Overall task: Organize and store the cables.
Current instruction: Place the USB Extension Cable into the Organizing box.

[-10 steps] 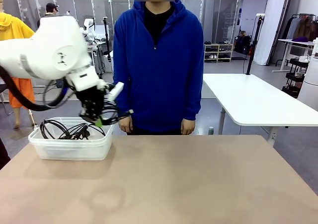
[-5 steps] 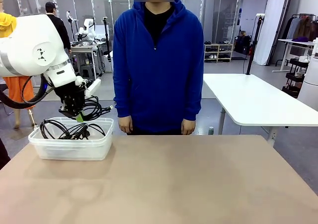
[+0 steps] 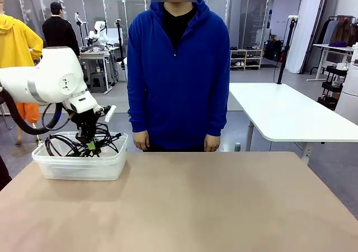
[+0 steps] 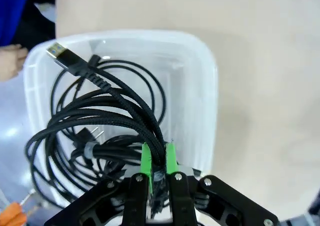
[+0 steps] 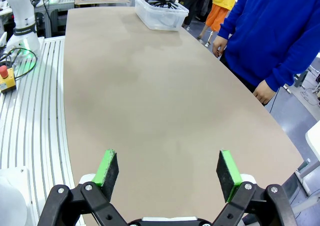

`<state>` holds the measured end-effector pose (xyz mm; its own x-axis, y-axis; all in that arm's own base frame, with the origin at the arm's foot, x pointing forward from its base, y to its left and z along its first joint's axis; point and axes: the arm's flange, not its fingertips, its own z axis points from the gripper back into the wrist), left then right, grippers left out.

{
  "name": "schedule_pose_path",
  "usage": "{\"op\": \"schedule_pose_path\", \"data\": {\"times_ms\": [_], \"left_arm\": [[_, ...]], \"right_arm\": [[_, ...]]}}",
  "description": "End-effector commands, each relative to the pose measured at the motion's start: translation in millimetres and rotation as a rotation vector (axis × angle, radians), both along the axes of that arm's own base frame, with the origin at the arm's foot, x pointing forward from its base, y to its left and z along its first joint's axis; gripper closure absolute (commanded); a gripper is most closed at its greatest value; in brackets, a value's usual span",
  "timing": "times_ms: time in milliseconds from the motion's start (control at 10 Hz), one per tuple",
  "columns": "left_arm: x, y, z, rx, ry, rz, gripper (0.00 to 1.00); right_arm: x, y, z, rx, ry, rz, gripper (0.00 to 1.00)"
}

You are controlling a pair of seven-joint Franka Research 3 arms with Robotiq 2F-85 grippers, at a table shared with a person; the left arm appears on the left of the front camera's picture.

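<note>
My left gripper (image 3: 90,144) (image 4: 158,158) is shut on a coiled black braided cable (image 4: 107,113), holding it down inside the clear plastic bin (image 3: 78,163) (image 4: 212,85) at the table's far left. The cable's USB plug (image 4: 61,53) sticks up near the bin's far rim. Other black cables (image 3: 61,144) (image 4: 80,158) lie coiled on the bin floor beneath it. My right gripper (image 5: 167,168) hovers open above the bare tabletop, nothing between its green pads (image 5: 106,165).
A person in a blue hoodie (image 3: 178,67) stands at the far edge, hands (image 3: 211,142) hanging at the sides close to the bin. The brown tabletop (image 3: 212,201) stretches wide to the right of the bin. A white table (image 3: 291,115) stands beyond.
My left gripper has carried the coiled cable leftward and then down, from above the bin's right rim into the bin. The right gripper stays open.
</note>
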<state>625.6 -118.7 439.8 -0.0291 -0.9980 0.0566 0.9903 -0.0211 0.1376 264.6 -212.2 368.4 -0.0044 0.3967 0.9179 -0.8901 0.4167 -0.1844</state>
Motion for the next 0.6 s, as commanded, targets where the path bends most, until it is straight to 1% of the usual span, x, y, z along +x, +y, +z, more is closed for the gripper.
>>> {"op": "schedule_pose_path", "data": {"times_ms": [0, 100, 200, 300, 400, 500], "left_arm": [[17.0, -4.7, 2.0, 0.016, 0.002, 0.059, 0.87], [13.4, -1.8, 3.0, 0.026, 0.018, 0.078, 0.87], [14.1, 0.3, 1.5, 0.032, 0.023, 0.102, 0.83], [23.6, 0.9, -5.0, 0.008, 0.034, 0.12, 0.76], [24.2, 0.5, -9.9, 0.025, 0.053, 0.129, 0.68], [23.3, -0.3, -9.4, 0.025, 0.055, 0.128, 0.6]], "right_arm": [[2.3, 0.2, 3.5, 0.02, 0.004, -0.012, 0.0], [2.3, 0.2, 3.5, 0.02, 0.004, -0.012, 0.0], [2.3, 0.2, 3.5, 0.02, 0.004, -0.012, 0.0], [2.3, 0.2, 3.5, 0.02, 0.004, -0.012, 0.0], [2.3, 0.2, 3.5, 0.02, 0.004, -0.012, 0.0], [2.3, 0.2, 3.5, 0.02, 0.004, -0.012, 0.0]]}}
